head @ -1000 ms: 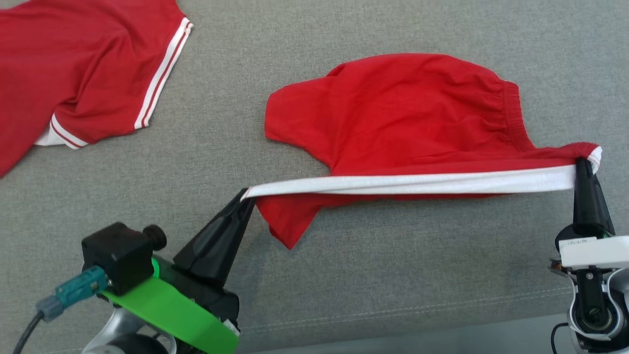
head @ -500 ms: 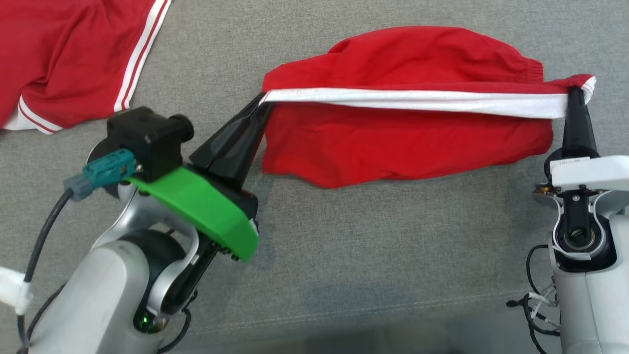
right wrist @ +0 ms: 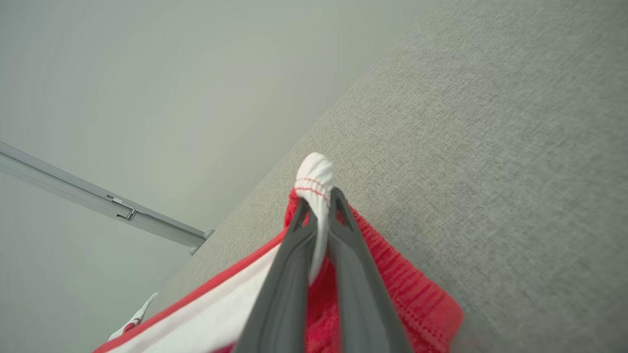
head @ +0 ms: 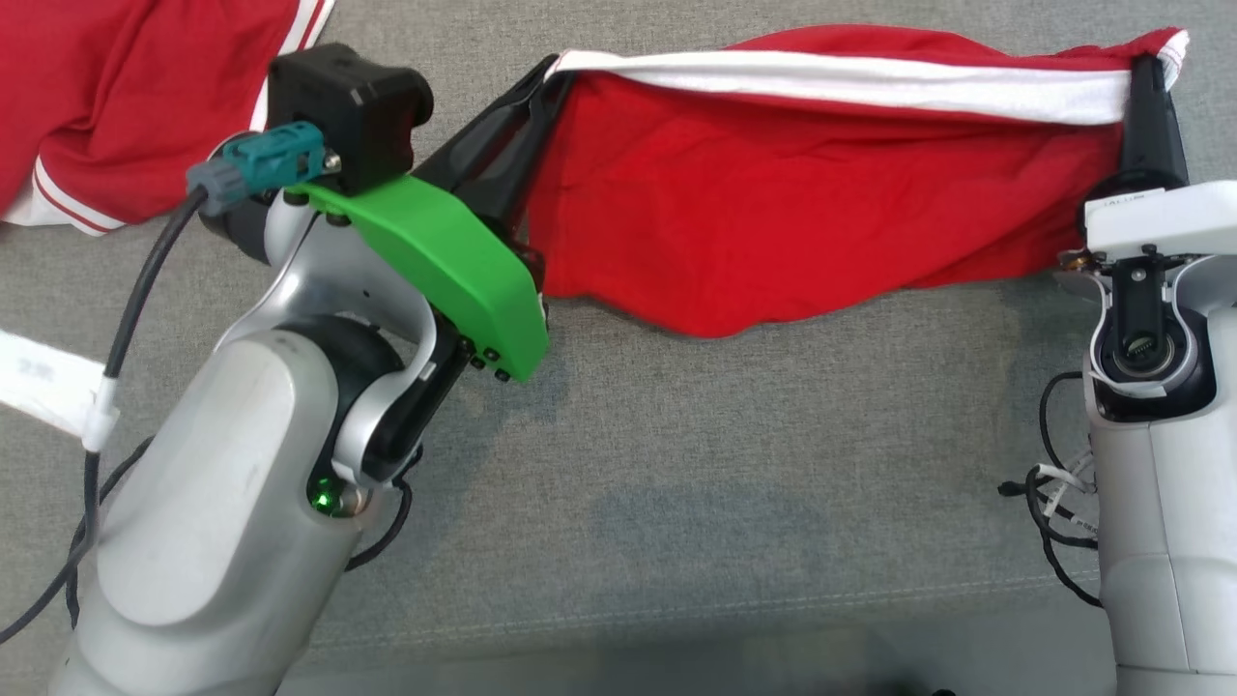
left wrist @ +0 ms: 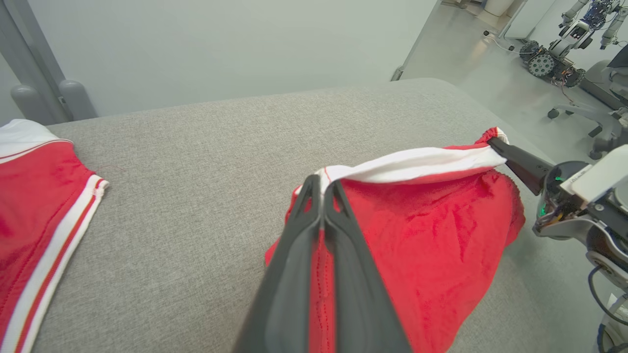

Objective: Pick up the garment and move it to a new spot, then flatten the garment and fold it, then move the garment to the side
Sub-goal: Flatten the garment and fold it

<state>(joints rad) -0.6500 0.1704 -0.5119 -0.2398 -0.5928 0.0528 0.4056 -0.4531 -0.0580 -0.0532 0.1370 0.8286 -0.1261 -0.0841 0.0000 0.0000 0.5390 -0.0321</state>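
Over the grey cushion (head: 734, 503) the red shorts (head: 792, 213) hang between both grippers — the stripe edge is being drawn over to the far side, I judge.
Their long axis runs straight from the left gripper (head: 551, 70) to the right gripper (head: 1146, 66), each clamped tight on one end of the white stripe (head: 850, 82), with loose cloth drooping below. Next, lower both together under tension so the shorts land flat.

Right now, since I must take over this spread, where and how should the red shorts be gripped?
By the two ends of the white stripe, pinched edge-on from the near side, as the left gripper and right gripper do. The stripe runs taut between them and the red shorts drape below, so end grips likely hold the cloth spread.
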